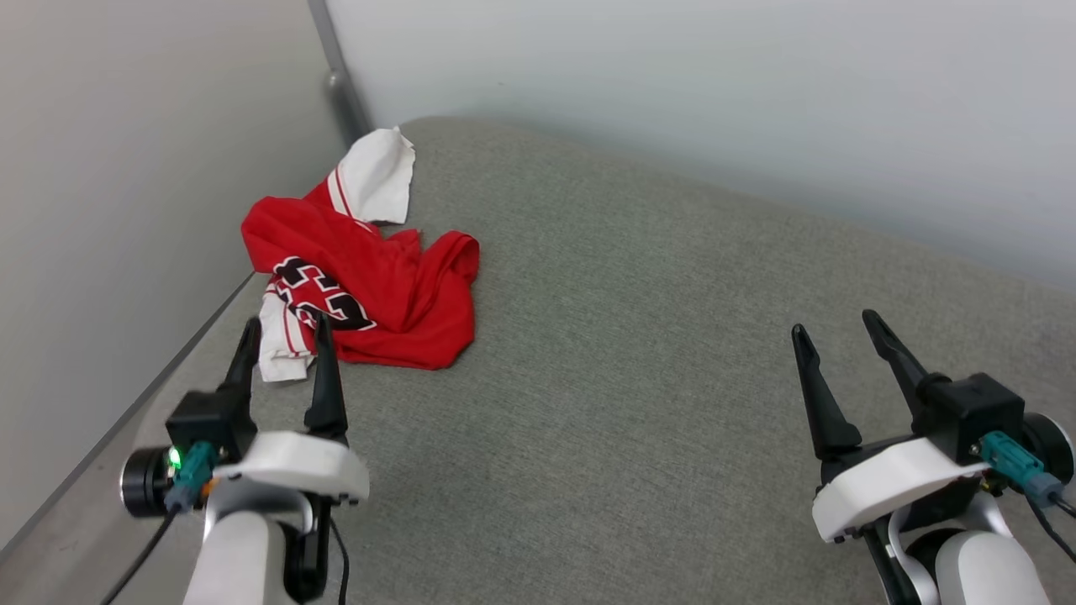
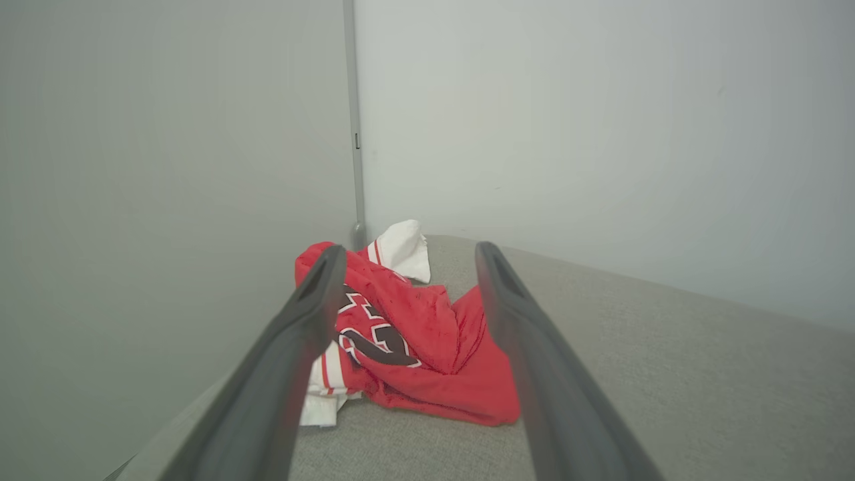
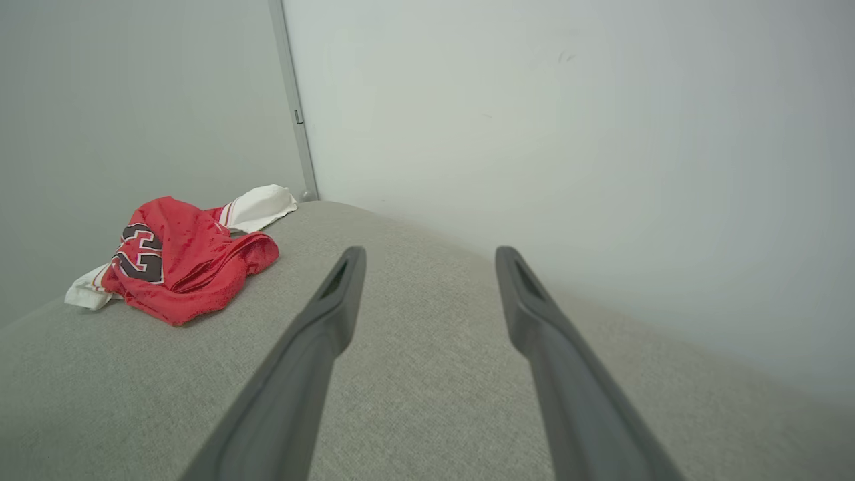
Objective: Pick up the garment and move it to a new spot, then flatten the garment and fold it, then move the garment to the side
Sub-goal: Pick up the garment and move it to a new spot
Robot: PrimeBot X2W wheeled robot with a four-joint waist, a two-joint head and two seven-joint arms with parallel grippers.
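We find the garment (image 1: 370, 286) lying crumpled in a heap at the far left of the grey fabric surface (image 1: 639, 353), close against the left wall (image 1: 101, 210), with one white sleeve panel reaching toward the corner post (image 1: 340, 92). The left gripper (image 1: 287, 319) hovers at the near edge of the heap, its fingers apart and holding nothing. Its wrist view frames the heap between them, and we see no contact. The right gripper (image 1: 832, 322) stands well apart from the garment, over bare surface, its fingers likewise spread and empty. We judge that no step is complete: the pick-up, the move to a new spot, the flattening, the folding and the setting aside all remain. The left gripper appears better placed for the first grasp.
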